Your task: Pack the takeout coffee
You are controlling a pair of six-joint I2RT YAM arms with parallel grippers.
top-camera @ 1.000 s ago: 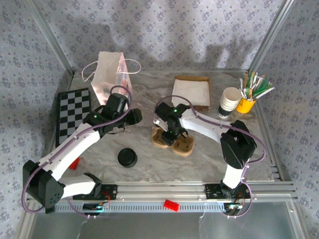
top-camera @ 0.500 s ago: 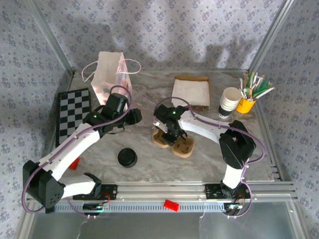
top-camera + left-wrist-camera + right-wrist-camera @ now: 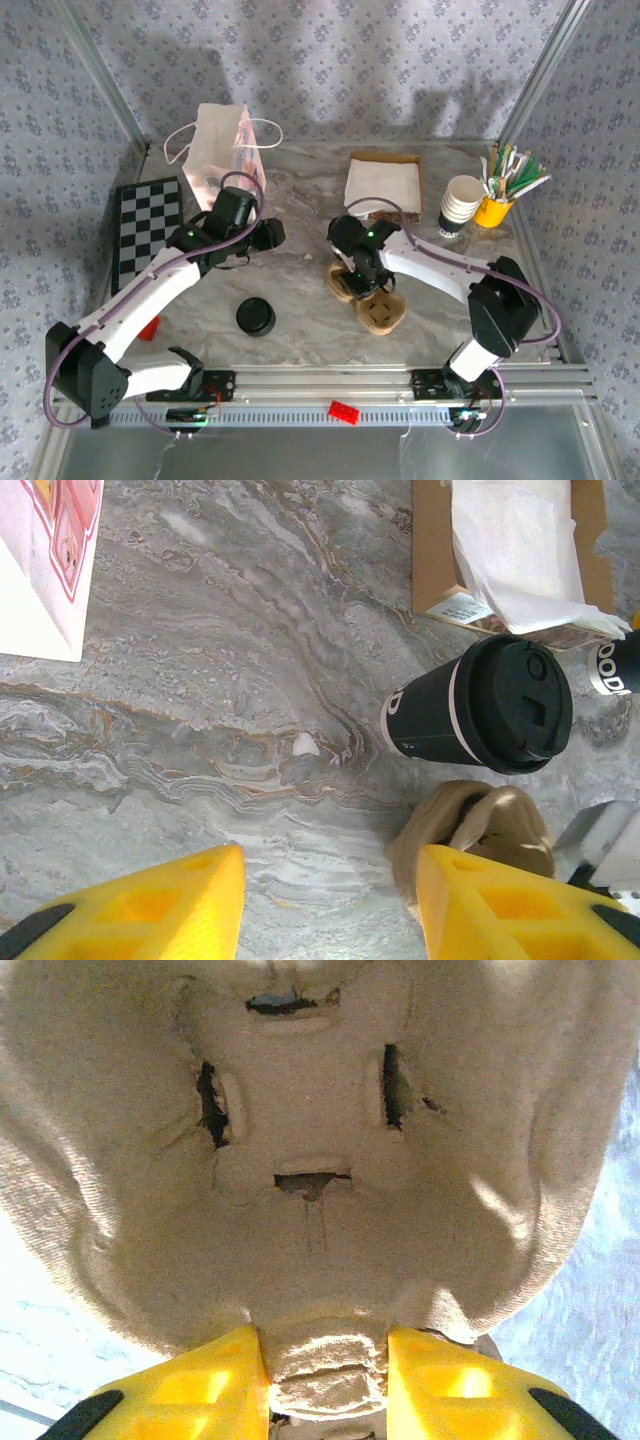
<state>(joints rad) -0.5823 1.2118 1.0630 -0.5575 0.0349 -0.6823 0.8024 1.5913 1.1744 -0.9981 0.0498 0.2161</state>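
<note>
The takeout coffee [image 3: 480, 705], a dark cup with a black lid, stands in front of the brown box in the left wrist view. The tan cardboard cup carrier [image 3: 372, 300] lies at mid-table, and the inside of one of its cup wells [image 3: 310, 1110] is close to the right wrist camera. My right gripper [image 3: 360, 272] is shut on the bridge between the carrier's two wells. My left gripper [image 3: 268, 232] hovers to the carrier's left, open with bare table between its yellow fingers [image 3: 325, 910]. A corner of the carrier [image 3: 480, 825] shows beside its right finger.
A second black-lidded coffee cup stands near the front left. A paper bag [image 3: 225, 150] and checkerboard [image 3: 145, 230] stand at the back left. Napkins on a brown box [image 3: 383, 183], stacked white cups [image 3: 460, 205] and a yellow stirrer cup [image 3: 493, 210] line the back right.
My right gripper has closed on the bridge between the carrier's wells and dragged the carrier to the right and nearer the front. The left arm has not moved.
</note>
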